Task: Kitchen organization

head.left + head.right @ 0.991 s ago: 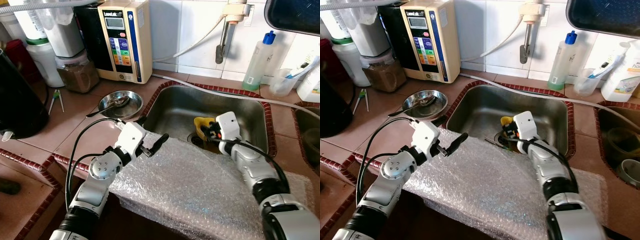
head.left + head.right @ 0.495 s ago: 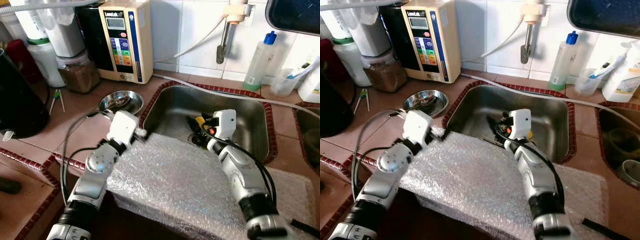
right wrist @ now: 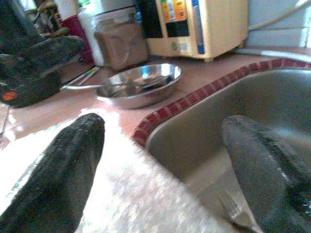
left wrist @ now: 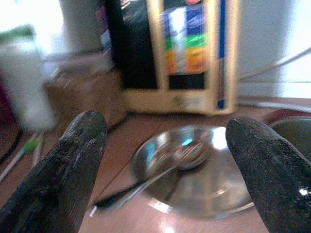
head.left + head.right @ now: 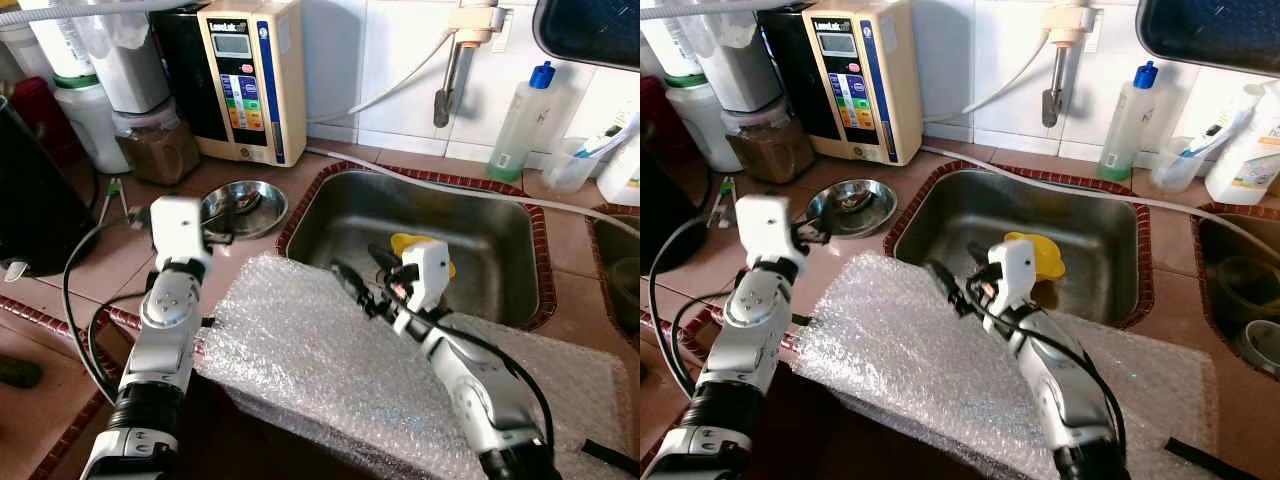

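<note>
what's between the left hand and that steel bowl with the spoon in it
Nothing visible. The left hand is open and points straight at the steel bowl with the spoon across bare counter.

Shiny steel sink (image 5: 350, 215) and bowl (image 5: 243, 209); bumpy clear plastic bubble wrap (image 5: 330, 360).

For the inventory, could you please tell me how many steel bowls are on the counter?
1. The bowl sits on the counter left of the sink, with a spoon in it. Others may be hidden behind the appliances.
</note>
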